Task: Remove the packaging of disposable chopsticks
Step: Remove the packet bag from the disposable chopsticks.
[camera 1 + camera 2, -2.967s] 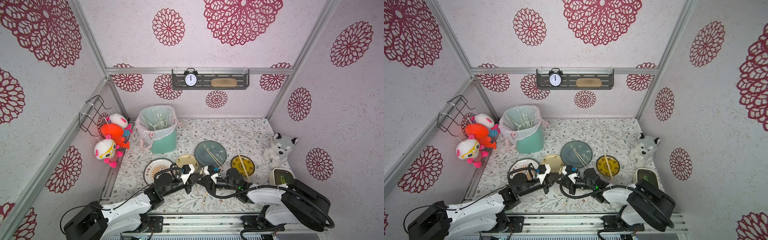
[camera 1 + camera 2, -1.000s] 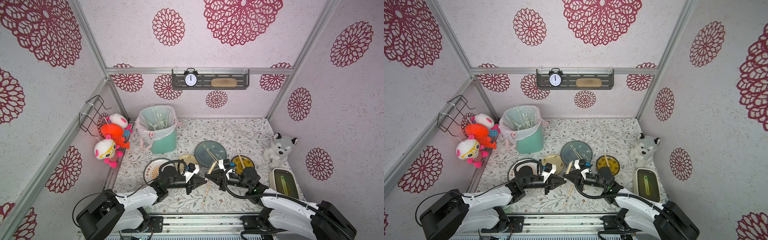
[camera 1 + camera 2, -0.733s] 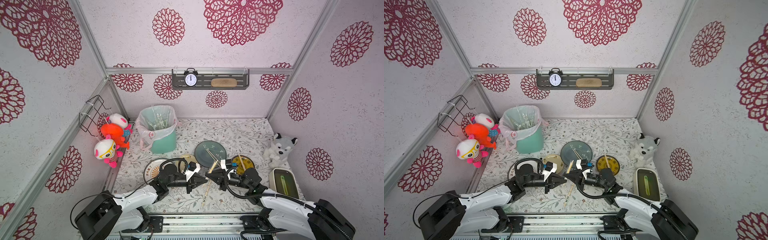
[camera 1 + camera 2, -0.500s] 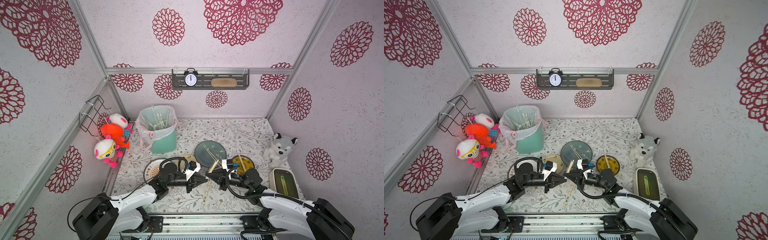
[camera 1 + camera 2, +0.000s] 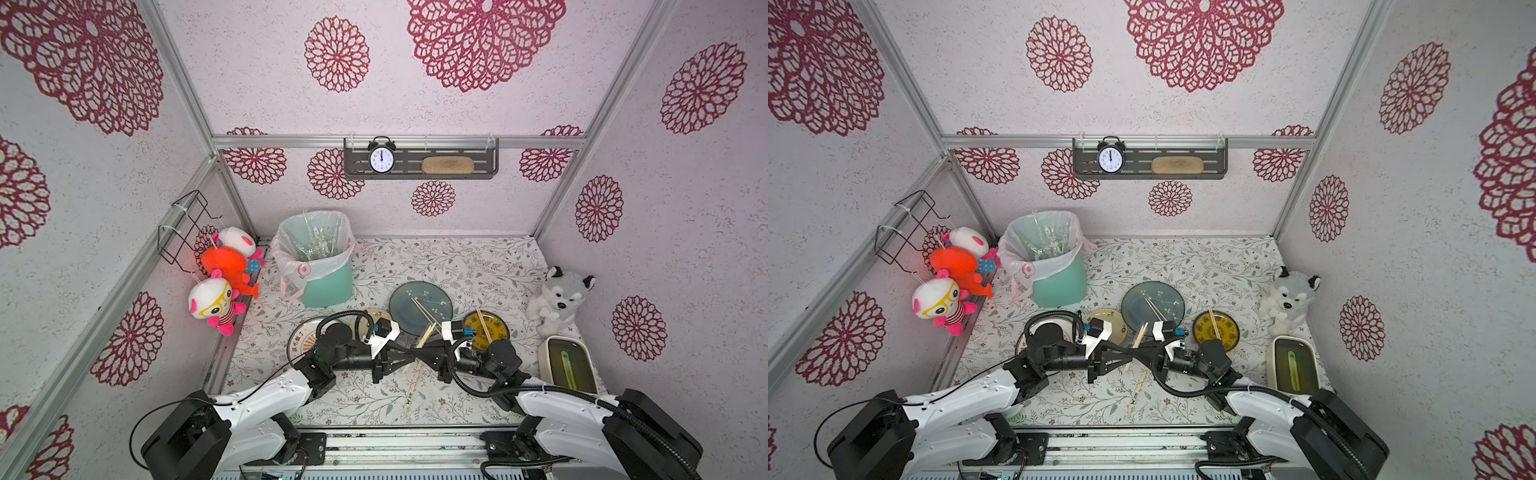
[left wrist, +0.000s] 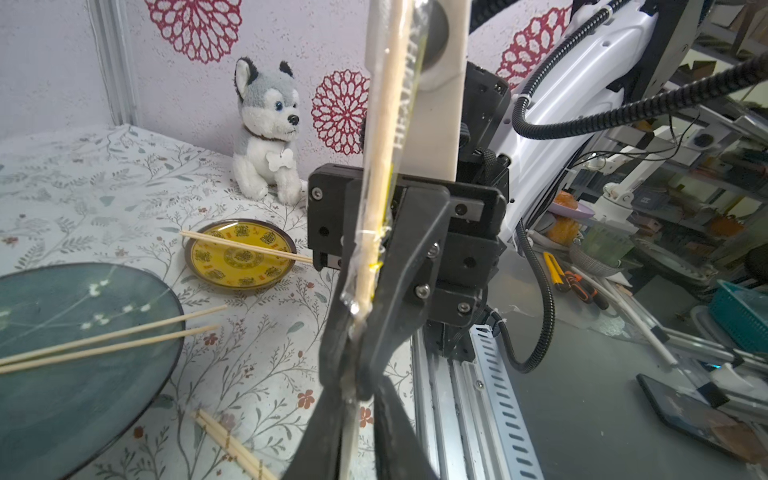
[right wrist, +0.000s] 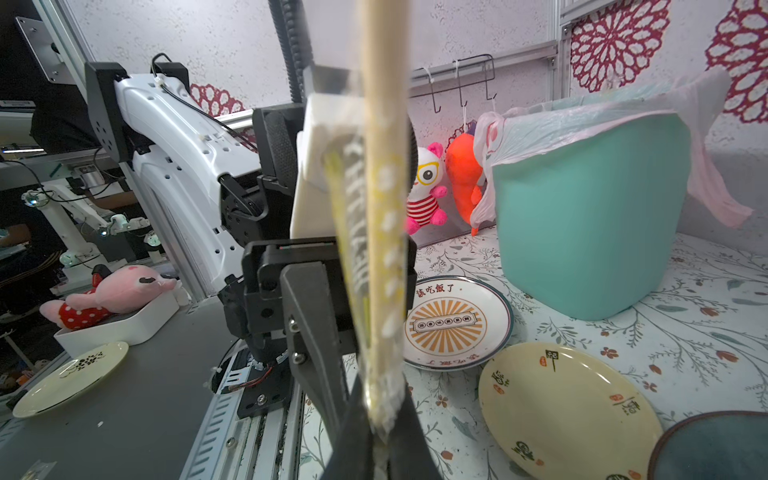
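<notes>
**Mid-bench view.** I see the left gripper [image 5: 405, 358] and the right gripper [image 5: 422, 355] meeting tip to tip above the floral bench [image 5: 478, 266]. The right jaws are pinched tight on the packaging [image 7: 355, 249]. The disposable chopsticks [image 7: 384, 124] are inside it, rising from the grip. The left jaws flank the same sleeve; I cannot tell whether they grip it. A further chopstick pair [image 5: 409, 390] lies on the bench beneath.

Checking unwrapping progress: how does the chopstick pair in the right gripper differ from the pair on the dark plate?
The gripped pair sits inside a clear printed sleeve; the plate pair is bare. The gripped pair is clamped in the right gripper; the plate pair lies loose on the dark plate. Both are pale bamboo sticks.
</notes>
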Controlling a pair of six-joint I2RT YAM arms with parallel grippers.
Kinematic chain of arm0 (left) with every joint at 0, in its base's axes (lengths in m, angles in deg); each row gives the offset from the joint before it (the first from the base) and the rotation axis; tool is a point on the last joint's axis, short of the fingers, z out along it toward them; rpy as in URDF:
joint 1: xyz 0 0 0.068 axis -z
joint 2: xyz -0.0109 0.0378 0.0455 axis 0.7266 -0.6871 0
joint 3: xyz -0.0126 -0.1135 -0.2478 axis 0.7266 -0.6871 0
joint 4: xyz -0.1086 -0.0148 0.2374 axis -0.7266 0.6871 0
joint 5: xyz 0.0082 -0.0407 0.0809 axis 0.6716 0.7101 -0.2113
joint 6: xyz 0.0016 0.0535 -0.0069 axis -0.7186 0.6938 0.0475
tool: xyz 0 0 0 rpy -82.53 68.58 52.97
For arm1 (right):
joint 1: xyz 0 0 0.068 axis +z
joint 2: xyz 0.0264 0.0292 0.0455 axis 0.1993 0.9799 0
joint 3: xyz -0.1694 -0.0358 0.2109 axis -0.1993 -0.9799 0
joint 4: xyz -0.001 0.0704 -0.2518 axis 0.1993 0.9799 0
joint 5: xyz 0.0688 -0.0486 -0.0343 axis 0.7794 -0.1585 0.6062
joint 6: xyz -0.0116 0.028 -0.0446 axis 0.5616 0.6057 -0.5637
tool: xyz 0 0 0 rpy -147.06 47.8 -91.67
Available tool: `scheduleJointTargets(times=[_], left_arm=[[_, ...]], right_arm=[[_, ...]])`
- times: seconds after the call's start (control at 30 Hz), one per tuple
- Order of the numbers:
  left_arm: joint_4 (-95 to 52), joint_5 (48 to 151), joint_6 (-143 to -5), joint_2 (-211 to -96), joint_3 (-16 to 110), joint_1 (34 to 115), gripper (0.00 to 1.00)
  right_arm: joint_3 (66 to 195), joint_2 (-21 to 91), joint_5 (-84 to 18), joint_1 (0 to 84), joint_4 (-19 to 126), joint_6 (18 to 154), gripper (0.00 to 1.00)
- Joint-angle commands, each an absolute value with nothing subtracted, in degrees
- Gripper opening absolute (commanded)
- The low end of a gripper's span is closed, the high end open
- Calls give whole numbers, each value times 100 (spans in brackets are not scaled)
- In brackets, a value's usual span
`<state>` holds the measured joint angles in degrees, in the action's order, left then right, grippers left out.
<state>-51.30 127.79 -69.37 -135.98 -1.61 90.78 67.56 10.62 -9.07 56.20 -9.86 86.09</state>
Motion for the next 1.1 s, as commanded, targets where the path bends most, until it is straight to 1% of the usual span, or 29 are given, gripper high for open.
scheduleJointTargets(times=[0.0, 0.03, 0.13, 0.2, 0.23, 0.33, 0.43, 0.57, 0.77, 0.9, 0.97, 1.07], left_arm=[[-5829, 12885, -6988, -13559, 27, 9072, 29], [-5899, 12835, -6991, -13572, -68, 9072, 32], [-5874, 12841, -6963, -13608, -243, 9072, 49], [-5738, 12937, -6980, -13626, -261, 9072, 63], [-5751, 12949, -6985, -13634, -304, 9080, 67], [-5821, 12686, -7004, -13570, -526, 9081, 73], [-5524, 12185, -6816, -13406, -666, 9063, 80], [-5222, 11774, -6811, -13350, -781, 9054, 81], [-5729, 12076, -6995, -13749, -1001, 9063, 77], [-5911, 11956, -7032, -13985, -1022, 9063, 76], [-6003, 12127, -7059, -14125, -959, 9063, 73], [-6219, 12392, -7120, -14336, -905, 9081, 63]], right_arm=[[6681, 975, -752, 5653, -688, 8562, 0], [6668, 934, -736, 5645, -715, 8584, 0], [6728, 765, -822, 5649, -530, 8565, 0], [6790, 720, -857, 5649, -434, 8558, 0], [6803, 720, -858, 5649, -440, 8554, 0], [6843, 719, -824, 5647, -429, 8582, 0], [6843, 709, -813, 5648, -430, 8595, 0], [6856, 561, -874, 5649, -388, 8591, 0], [6880, 382, -966, 5649, -382, 8599, 0], [6896, 399, -927, 5649, -457, 8658, 0], [6883, 409, -952, 5649, -501, 8670, 0], [6869, 406, -997, 5649, -516, 8661, 0]])
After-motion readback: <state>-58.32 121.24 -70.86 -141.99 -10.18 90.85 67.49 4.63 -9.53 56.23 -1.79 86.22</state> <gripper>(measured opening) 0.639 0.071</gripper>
